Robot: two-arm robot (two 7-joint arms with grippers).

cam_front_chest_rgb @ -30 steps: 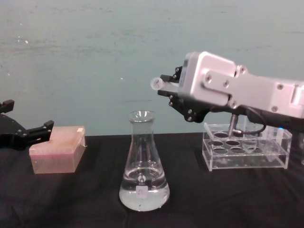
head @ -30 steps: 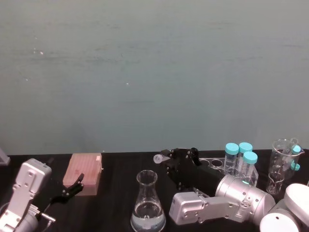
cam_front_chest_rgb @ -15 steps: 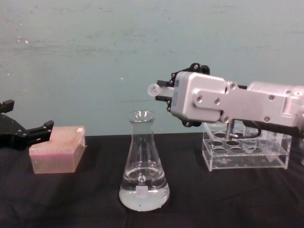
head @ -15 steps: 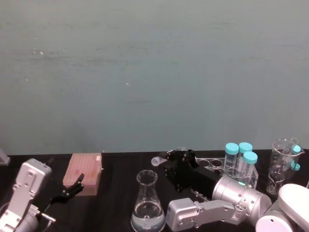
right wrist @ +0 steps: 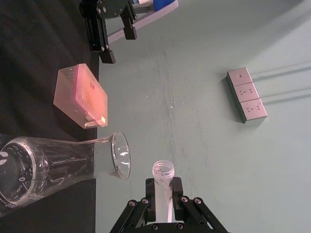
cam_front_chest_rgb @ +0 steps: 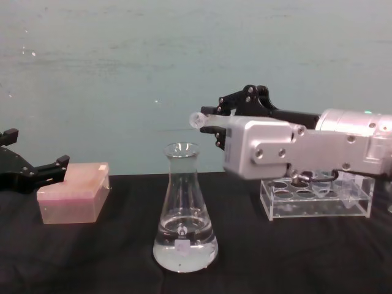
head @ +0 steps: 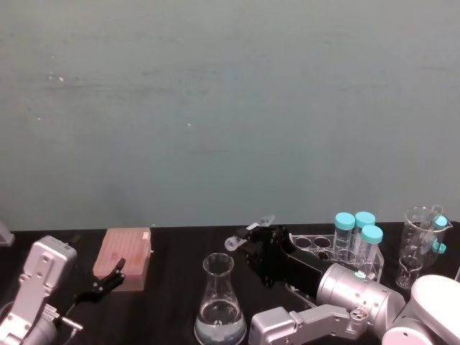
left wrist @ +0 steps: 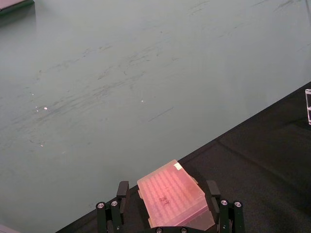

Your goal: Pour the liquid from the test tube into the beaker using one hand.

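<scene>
Now: right gripper [cam_front_chest_rgb: 215, 120] clamps the slim clear plastic test tube [cam_front_chest_rgb: 201, 119], tilted nearly level, mouth above the flared glass conical flask [cam_front_chest_rgb: 183, 202]. Clear liquid [cam_front_chest_rgb: 184, 252] pools in its base. Left gripper [head: 109, 277] parked wide by pink box [cam_front_chest_rgb: 73, 191].

Obscured: slim clear plastic test tube [cam_front_chest_rgb: 201, 120], lower body inside right gripper [cam_front_chest_rgb: 215, 125] jaws; contents indeterminate. Right wrist view crops clear glass conical flask [right wrist: 53, 162] at its base.

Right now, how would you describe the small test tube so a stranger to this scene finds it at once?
On the black table, find the tall conical beaker near the middle. Just above and right of its rim, the right end effector grips the test tube almost level, mouth toward the beaker. Unlike the teal-capped tubes by the rack, it is slim, clear and uncapped.
</scene>
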